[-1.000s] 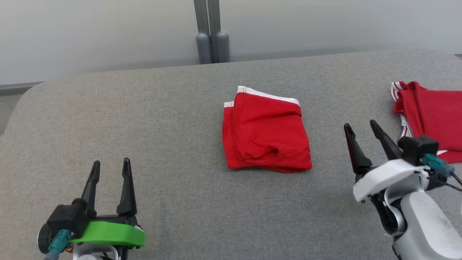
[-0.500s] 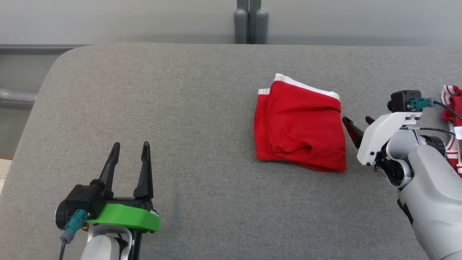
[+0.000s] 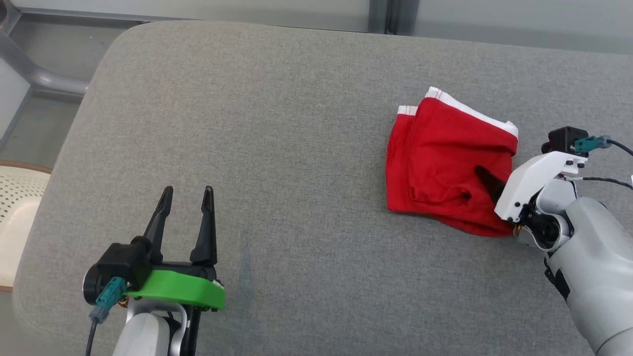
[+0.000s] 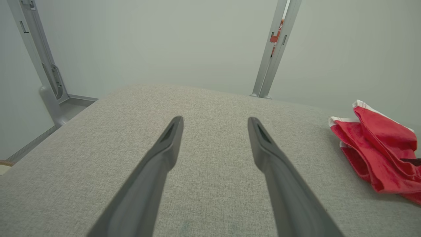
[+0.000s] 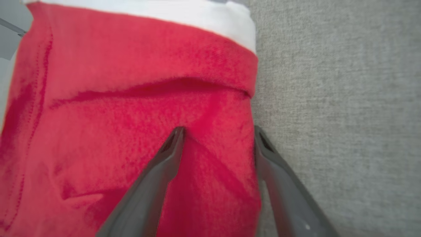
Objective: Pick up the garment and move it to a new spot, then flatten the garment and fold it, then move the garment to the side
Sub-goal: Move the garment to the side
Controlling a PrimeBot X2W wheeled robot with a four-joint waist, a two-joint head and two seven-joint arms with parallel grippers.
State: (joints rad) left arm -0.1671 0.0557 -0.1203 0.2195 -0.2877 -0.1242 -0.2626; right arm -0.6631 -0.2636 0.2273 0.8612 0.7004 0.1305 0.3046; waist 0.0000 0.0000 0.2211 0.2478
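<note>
The folded red shorts [image 3: 445, 158] lie toward the right side of the grey padded table [image 3: 277, 148], their near-right edge straddled by the wide-spread, empty right gripper [image 5: 218, 131], while the left gripper [image 3: 187, 190], equally wide, stands well apart over the table's near-left.
</note>
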